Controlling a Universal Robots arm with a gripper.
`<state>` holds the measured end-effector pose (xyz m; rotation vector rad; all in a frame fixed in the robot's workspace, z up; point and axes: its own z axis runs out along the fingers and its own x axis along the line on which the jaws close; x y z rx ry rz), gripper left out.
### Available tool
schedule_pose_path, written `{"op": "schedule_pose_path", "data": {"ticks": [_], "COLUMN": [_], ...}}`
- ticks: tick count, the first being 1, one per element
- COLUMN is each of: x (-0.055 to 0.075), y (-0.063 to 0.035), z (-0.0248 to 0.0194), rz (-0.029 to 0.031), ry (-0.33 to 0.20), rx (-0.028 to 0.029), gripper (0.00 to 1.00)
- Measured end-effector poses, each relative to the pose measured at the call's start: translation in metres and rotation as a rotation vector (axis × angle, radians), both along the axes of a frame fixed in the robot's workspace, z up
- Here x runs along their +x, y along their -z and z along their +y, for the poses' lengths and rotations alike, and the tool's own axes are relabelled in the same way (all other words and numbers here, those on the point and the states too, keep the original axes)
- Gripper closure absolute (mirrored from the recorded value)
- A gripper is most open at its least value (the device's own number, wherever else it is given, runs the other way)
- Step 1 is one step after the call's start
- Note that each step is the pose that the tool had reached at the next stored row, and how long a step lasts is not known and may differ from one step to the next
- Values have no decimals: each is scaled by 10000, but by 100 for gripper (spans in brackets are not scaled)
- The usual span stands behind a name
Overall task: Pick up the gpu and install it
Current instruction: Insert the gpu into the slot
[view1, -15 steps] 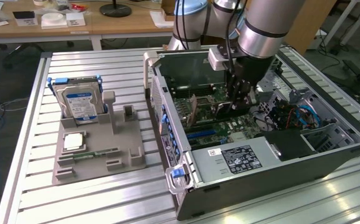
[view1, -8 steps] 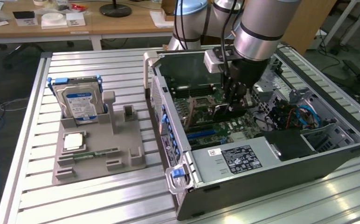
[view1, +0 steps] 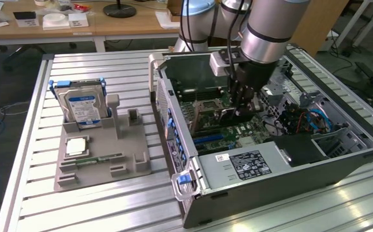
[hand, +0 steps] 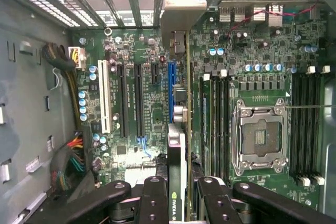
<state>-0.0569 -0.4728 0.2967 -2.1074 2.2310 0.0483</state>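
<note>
One tool grips one gpu. Beneath the tool sits one motherboard carrying one processor socket, one white slot, one blue slot and two long black slots, all inside one computer case. Well away from the tool, one grey holder on the one table carries one hard drive, one loose processor and one memory stick.

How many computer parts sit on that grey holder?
3: a hard drive upright at the far end of the grey holder, a square silvery chip flat before it, a narrow green memory stick just nearer. Something small could hide behind the drive.
</note>
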Motion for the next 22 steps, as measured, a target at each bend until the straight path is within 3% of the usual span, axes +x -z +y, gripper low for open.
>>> {"op": "schedule_pose_path", "data": {"ticks": [14,22], "x": [-50,-44], "y": [45,46], "z": [0,0], "rz": [2,40], "ry": [1,1], "rx": [-3,-3], "gripper": [73,73]}}
